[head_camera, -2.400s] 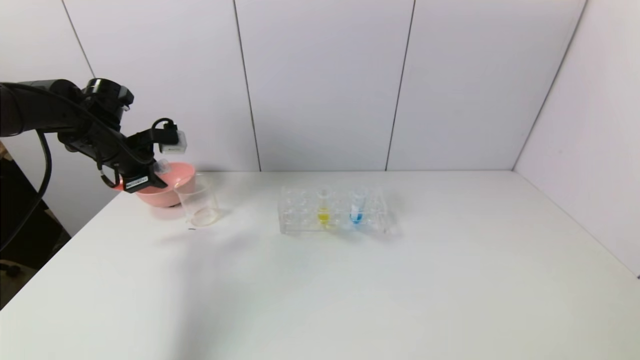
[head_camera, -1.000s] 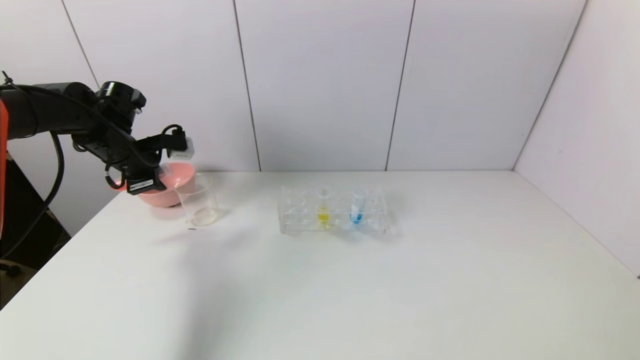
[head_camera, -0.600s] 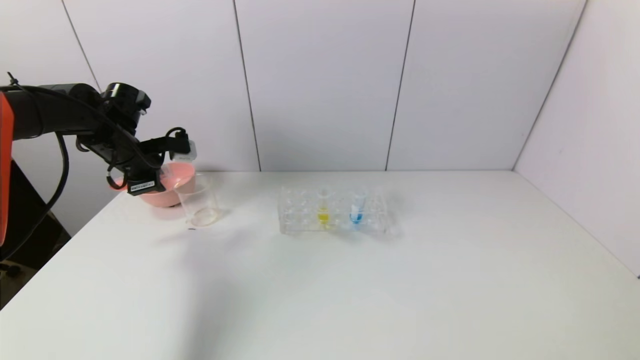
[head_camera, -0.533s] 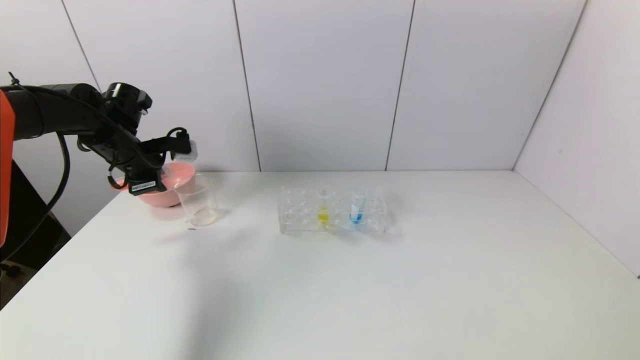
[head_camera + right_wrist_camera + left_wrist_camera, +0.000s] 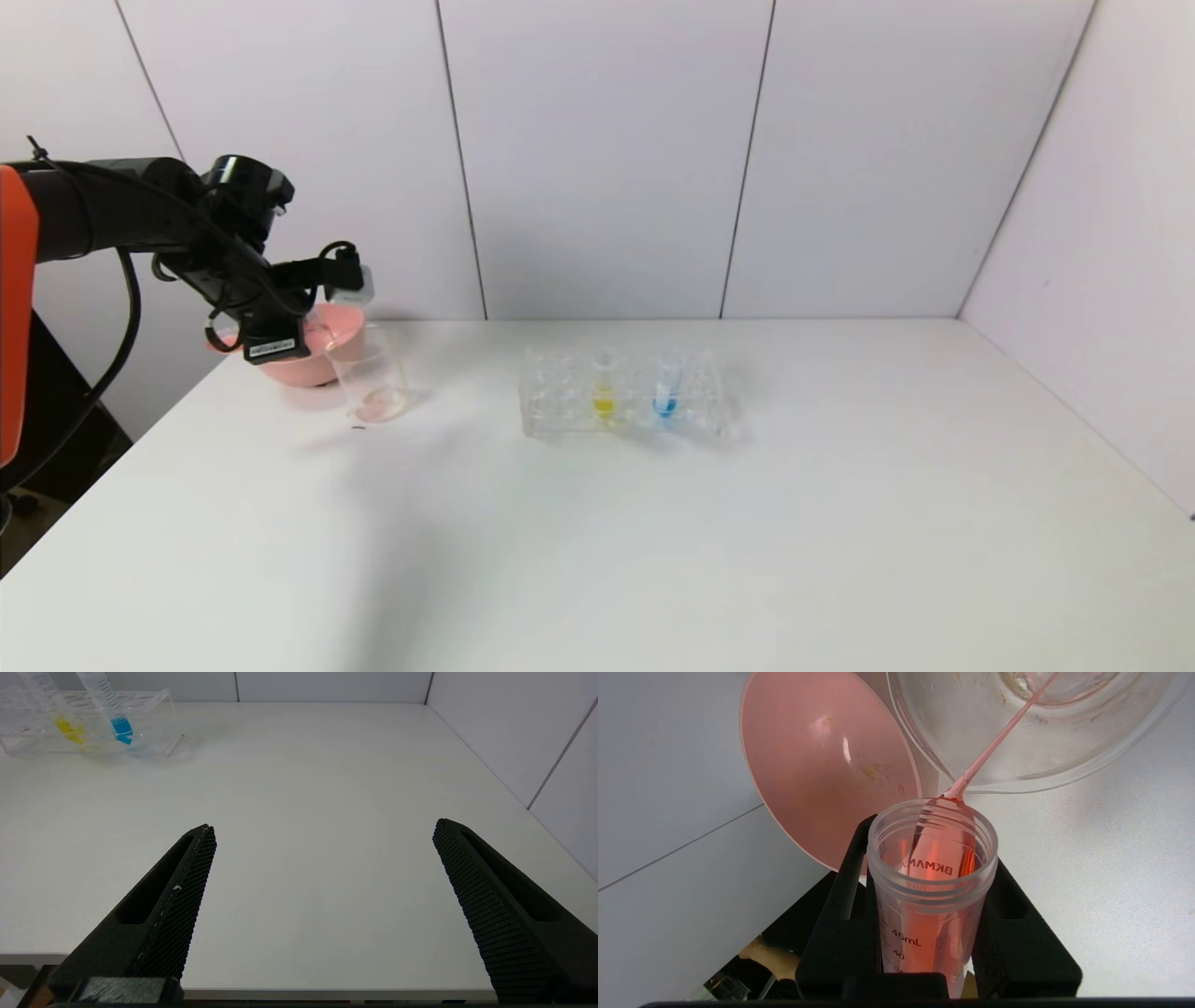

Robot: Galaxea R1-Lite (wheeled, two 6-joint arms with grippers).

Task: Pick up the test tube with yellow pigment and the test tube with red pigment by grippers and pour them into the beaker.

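My left gripper [image 5: 303,331] is shut on the red test tube [image 5: 931,891], tilted mouth-down over the beaker [image 5: 372,373]. In the left wrist view a thin red stream runs from the tube's lip into the beaker [image 5: 1064,742]. A faint pink pool lies on the beaker's bottom. The yellow test tube [image 5: 604,385] stands in the clear rack [image 5: 560,411], also seen in the right wrist view [image 5: 58,711]. My right gripper [image 5: 322,835] is open and empty, above the table's near edge, out of the head view.
A pink bowl [image 5: 322,359] stands just behind the beaker, touching it in the left wrist view [image 5: 822,760]. A blue-bottomed tube [image 5: 666,385] stands in the rack right of the yellow one. The white table [image 5: 709,541] meets walls at the back and right.
My left gripper has tipped the tube further. Pink liquid now shows on the beaker's bottom.
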